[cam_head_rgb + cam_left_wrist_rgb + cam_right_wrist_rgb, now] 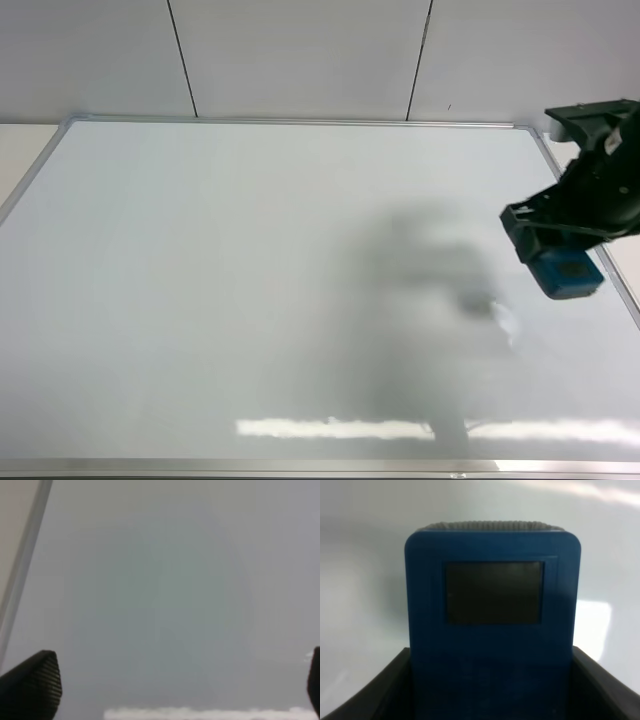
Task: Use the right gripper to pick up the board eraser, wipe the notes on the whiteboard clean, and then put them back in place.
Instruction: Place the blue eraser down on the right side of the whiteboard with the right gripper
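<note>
Noted board eraser (pixel 570 272) gripped firmly in right hand (pixel 541 246), long axis running straight out past the fingers, beside right edge of whiteboard (pixel 250 280); no notes seen; judged due for return.

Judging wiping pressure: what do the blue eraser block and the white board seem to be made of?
The blue rectangular board eraser looks like smooth moulded plastic, with a grey ribbed pad, probably felt, at its free end. The large white whiteboard looks glossy-coated, showing bright reflections; its thin silver-grey frame is probably metal.
</note>
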Tool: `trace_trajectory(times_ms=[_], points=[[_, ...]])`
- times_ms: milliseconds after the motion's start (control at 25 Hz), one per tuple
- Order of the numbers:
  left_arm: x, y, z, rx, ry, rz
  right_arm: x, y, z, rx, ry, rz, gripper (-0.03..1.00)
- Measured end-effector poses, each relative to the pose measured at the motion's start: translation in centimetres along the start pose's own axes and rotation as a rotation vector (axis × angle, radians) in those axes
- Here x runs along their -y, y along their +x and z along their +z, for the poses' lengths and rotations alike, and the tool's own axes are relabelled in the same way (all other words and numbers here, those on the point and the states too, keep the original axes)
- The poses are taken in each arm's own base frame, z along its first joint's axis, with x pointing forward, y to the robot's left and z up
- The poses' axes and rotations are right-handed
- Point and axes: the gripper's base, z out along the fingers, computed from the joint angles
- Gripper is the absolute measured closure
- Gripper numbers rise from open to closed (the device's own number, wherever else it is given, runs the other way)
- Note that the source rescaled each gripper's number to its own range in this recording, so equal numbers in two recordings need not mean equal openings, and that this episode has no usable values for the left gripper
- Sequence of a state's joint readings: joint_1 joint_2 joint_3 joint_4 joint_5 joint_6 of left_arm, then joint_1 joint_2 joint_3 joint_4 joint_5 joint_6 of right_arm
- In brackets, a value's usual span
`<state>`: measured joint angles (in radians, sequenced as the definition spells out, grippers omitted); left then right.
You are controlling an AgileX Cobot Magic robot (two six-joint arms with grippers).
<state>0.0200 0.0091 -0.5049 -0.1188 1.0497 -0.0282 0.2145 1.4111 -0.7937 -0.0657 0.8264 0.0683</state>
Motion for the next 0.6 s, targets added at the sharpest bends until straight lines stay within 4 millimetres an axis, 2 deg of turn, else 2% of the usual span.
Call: trace_trajectory(times_ms=[120,320,600], points=[[0.0,0.0,0.0,0.0,0.0,0.0,1.8,1.5,0.6,0.004,0.016,0.056,0.95],[0.0,0.0,0.0,0.0,0.0,0.0,2.8,2.6,1.6,0.025,0.036,0.078,0.95],[0.0,0.0,0.0,0.0,0.0,0.0,2.9,2.0,2.5,0.11,0.037,0.072,0.95]])
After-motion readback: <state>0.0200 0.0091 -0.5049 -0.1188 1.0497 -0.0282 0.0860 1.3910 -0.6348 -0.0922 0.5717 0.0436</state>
